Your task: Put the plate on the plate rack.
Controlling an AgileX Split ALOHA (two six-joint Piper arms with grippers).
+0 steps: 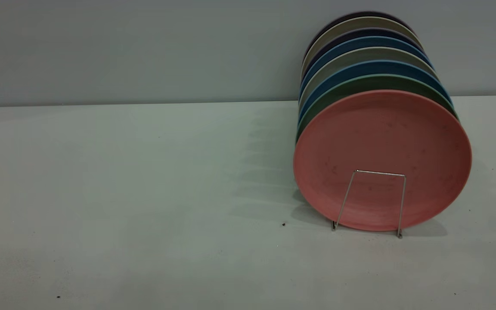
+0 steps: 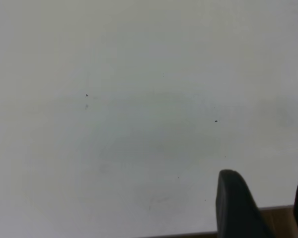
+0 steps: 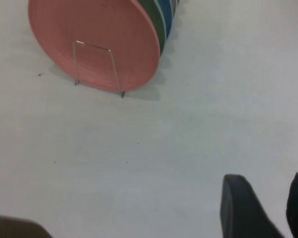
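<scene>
Already the salmon-pink plate [image 1: 382, 146] stands on edge in the wire plate rack [image 1: 370, 202], frontmost in a row of green, blue and grey plates [image 1: 362, 56]. It looks stiff, light, matte; its rim is the natural hold. The left gripper [image 2: 268, 208] and right gripper [image 3: 270, 206] hover over bare desk [image 1: 123, 193], fingers apart, holding nothing.

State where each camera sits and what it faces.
Exterior: above the white table, facing the salmon-pink round plate upright in the thin silver wire rack; no arm shows.
Left wrist: looks down on bare table; left gripper open.
Right wrist: sees plate and rack, shared with exterior; right gripper open.
</scene>
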